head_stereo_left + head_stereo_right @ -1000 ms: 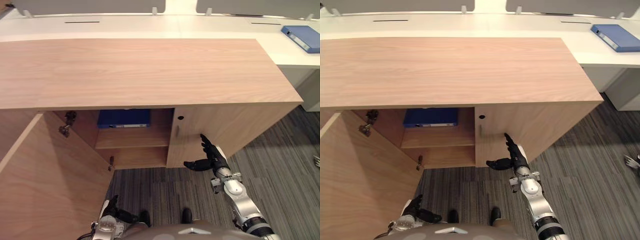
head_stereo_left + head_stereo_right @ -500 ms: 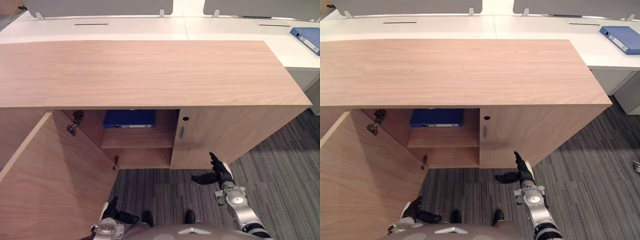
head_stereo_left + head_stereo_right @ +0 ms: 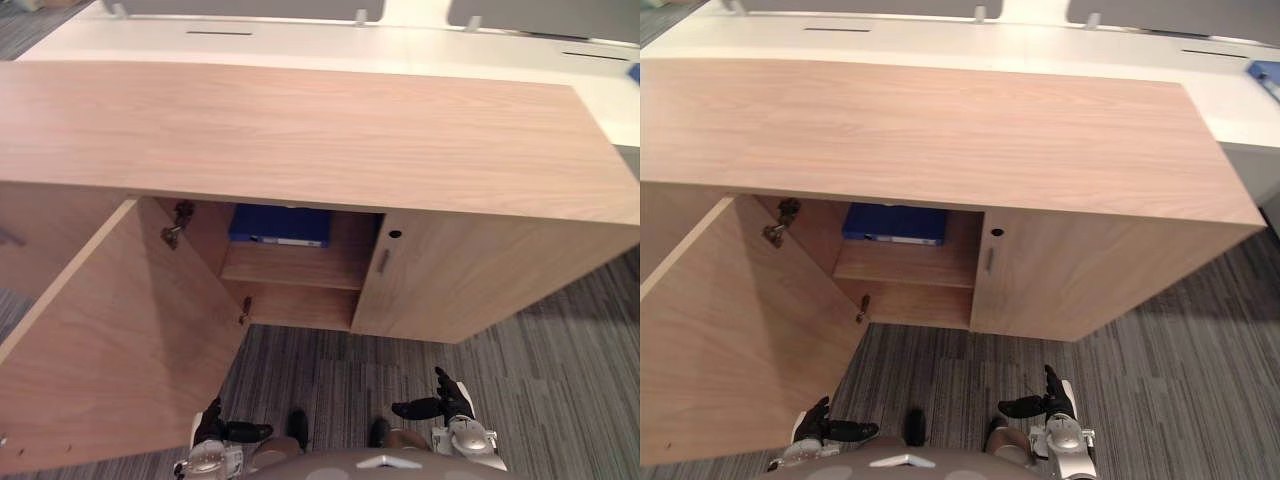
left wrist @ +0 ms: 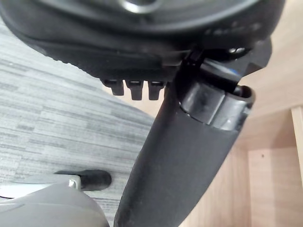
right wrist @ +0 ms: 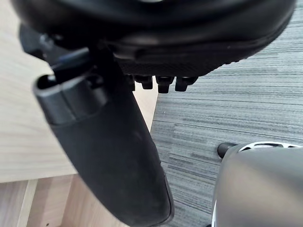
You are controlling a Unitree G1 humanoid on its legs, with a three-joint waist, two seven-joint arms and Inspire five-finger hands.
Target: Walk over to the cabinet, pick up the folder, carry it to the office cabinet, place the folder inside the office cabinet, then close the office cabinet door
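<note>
Folder [image 3: 280, 225] of deep blue lay flat on the upper shelf [image 3: 290, 268] inside the office cabinet [image 3: 300, 130], towards the shelf's back edge; a paler strip ran along the edge that faced out, and its far part was hidden under the cabinet's long wooden top. The cabinet's left door [image 3: 110, 340] stood swung wide open, its two metal hinges [image 3: 180, 222] showing on the inner wall; the right door [image 3: 480, 285] was closed, with a slim handle [image 3: 383, 261] and a round keyhole [image 3: 395, 234] near its left edge.

Both hands hung low over the grey striped carpet [image 3: 330, 375], well apart from the cabinet and from the folder; neither held anything. The left hand [image 3: 235, 432] was just beside the lower edge of the open door, its fingers loose and apart; the right hand [image 3: 446, 402] was below the closed door, fingers straight and thumb spread out to the side.

Behind the cabinet ran a white desk [image 3: 400, 50]; a second blue folder [image 3: 1265, 70] lay at its right edge, cut off by the right eye view's border.
</note>
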